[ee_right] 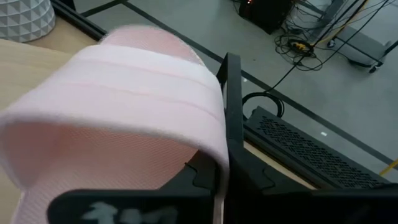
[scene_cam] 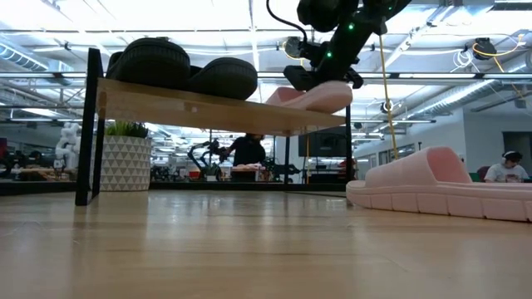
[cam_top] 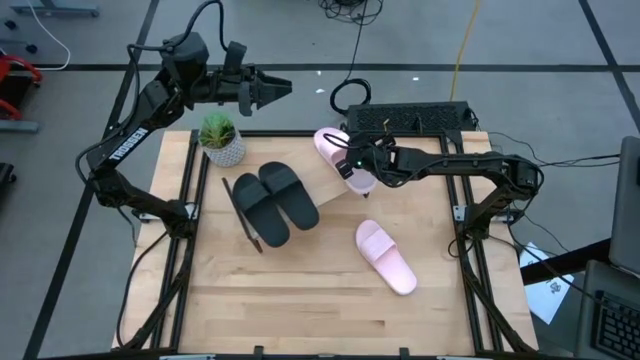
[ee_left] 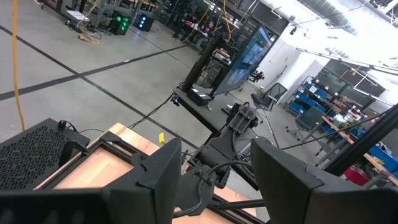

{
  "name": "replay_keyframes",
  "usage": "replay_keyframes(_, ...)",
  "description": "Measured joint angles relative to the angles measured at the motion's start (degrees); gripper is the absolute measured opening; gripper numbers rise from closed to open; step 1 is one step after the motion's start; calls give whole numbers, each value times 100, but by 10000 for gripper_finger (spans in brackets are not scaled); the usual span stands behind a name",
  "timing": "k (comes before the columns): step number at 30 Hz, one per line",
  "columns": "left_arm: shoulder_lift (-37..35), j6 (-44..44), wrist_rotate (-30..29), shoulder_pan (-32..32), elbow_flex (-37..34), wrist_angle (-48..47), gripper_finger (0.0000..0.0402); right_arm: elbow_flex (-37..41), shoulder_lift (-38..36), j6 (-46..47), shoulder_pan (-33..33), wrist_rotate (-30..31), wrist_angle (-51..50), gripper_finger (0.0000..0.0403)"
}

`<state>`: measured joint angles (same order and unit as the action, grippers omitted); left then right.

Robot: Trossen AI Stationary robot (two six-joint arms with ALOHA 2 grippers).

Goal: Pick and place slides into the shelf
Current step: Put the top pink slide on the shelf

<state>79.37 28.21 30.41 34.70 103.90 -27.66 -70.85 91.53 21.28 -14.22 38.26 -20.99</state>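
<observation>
The shelf stands on the table with its dark end toward the left. Two black slides lie on its top, side by side. One pink slide sits at the shelf's right end, with my right gripper shut on it. The other pink slide lies sole down on the tabletop, near the right. My left gripper hangs open, raised beyond the table's far left corner, holding nothing. My right gripper holds the pink slide at the side of its wide strap. One dark finger lies against the strap's outer edge; the strap hides the other. The fingers slant down from the table's right. The slide's sole rests on the shelf's top.
A potted plant in a white patterned pot stands at the far left beside the shelf. A black perforated box sits past the far edge. Bare tabletop lies along the near side.
</observation>
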Motion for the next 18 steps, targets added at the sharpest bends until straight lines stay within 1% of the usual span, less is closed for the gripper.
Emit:
replay_keyframes(9, 2, 4, 2, 0, 0, -2, 191, 0, 2, -95, 2, -90, 22, 65)
replay_keyframes(18, 1, 4, 2, 0, 0, -2, 191, 10, -112, -144, 2, -333, 63, 136)
